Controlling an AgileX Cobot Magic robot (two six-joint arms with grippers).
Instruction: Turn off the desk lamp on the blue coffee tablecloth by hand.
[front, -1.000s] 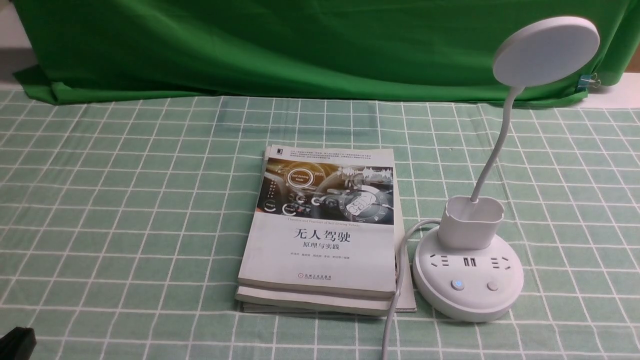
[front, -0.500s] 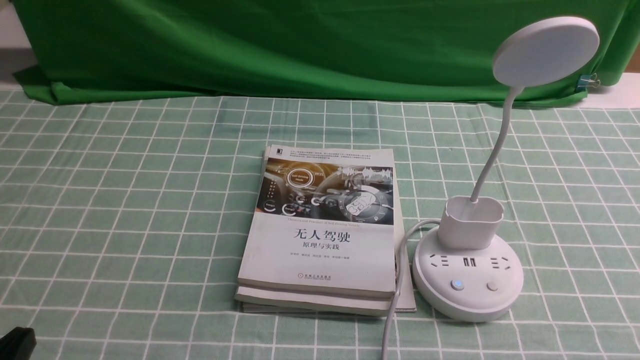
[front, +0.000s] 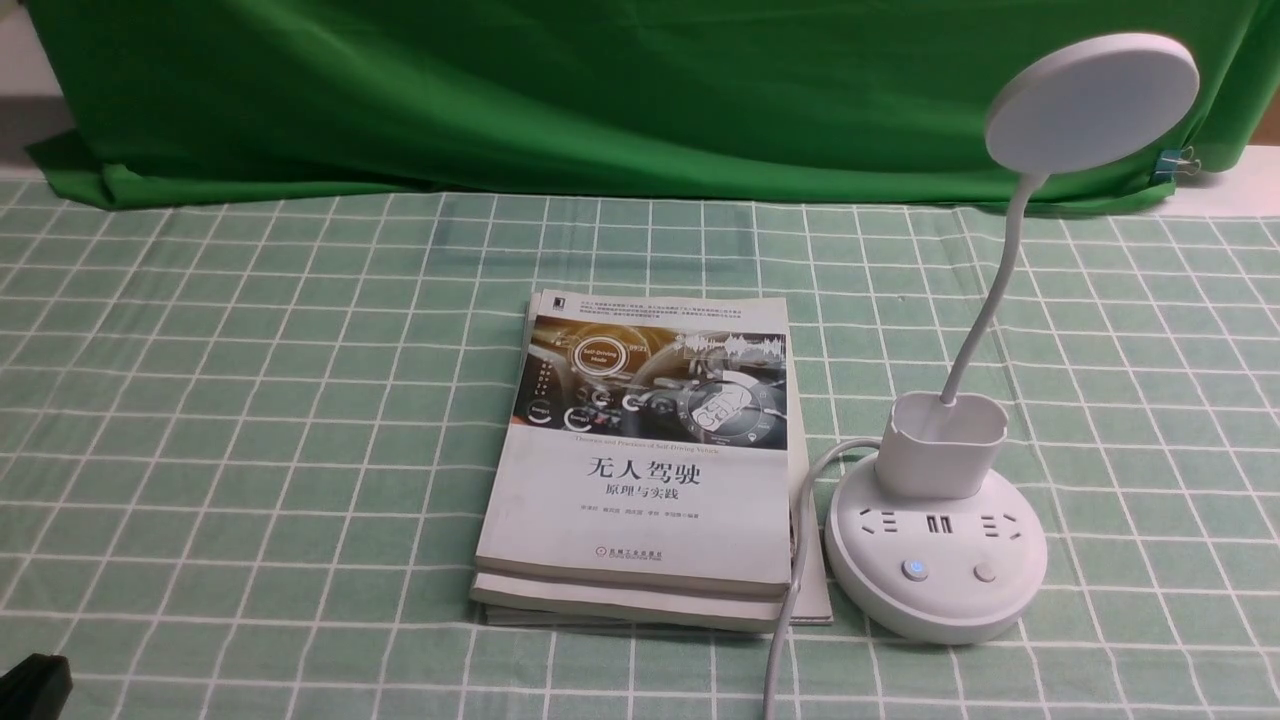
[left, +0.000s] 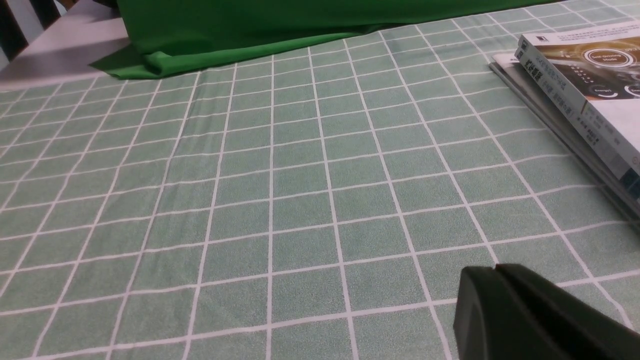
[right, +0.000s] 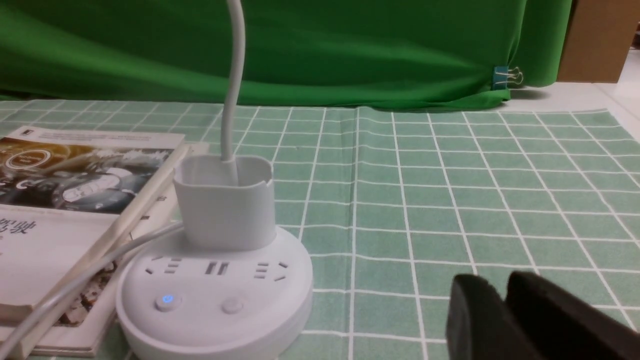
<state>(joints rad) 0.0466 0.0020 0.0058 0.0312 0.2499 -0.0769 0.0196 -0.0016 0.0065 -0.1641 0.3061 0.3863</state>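
The desk lamp (front: 935, 535) stands on the blue coffee tablecloth (front: 250, 400) toward the near right part of the table, its round base flat on the cloth. A cup-shaped holder (front: 940, 445) rises from the back of the base, and the thin neck (front: 985, 300) curves up out of it to the flat disc head (front: 1092, 102), which tilts high over the far right edge in front of the green backdrop cloth (front: 600, 90). On the base's top I can see a row of sockets and, nearer the front edge, 2 buttons: the left button (front: 914, 569) glows blue, the right button (front: 986, 572) is plain white. A white cord (front: 790, 600) leaves the base and runs off the near edge.

Just left of the lamp lies a stack of books (front: 640, 460), roughly mid-table, the cord lying against its right side.

The right gripper (right: 500, 305) hangs low over the cloth, near the base's right side and apart from it; its 2 dark fingers are slightly open with a small gap between, holding nothing. The left gripper (left: 495, 270) sits over bare cloth near the table's near left corner, well apart from the books, fingers together and empty. In the front view only a dark scrap of the left arm (front: 30, 685) shows at that corner.
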